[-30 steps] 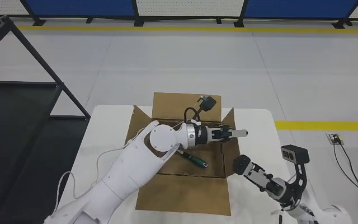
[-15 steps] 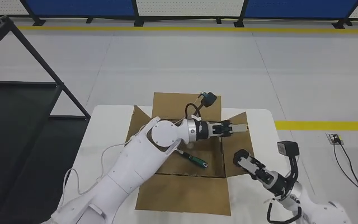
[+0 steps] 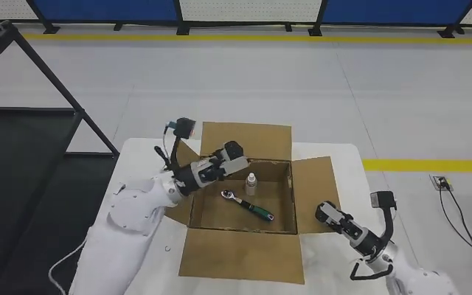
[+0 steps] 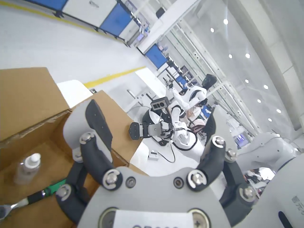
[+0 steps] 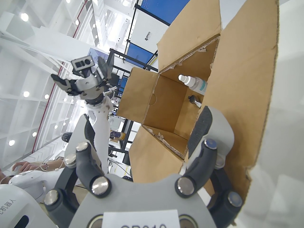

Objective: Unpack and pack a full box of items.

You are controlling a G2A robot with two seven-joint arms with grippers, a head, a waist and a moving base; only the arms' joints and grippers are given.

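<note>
Seeing left gripper (image 3: 234, 158) spread wide, empty, nearer than equally open right gripper (image 3: 327, 215) to bottle (image 3: 251, 184) upright just ahead-below in box (image 3: 243, 258), ratchet (image 3: 247, 205) beyond it, long axis diagonal.

In the top view the left gripper (image 3: 232, 156), fingers (image 4: 98, 122) spread apart, is positioned just left of frame centre, and the right gripper (image 3: 327, 214), fingers (image 5: 201, 124) likewise spread, is at lower right.

Matt corrugated cardboard box (image 3: 243, 254), clear plastic bottle (image 3: 251, 184), shiny metal ratchet (image 3: 245, 206).
</note>
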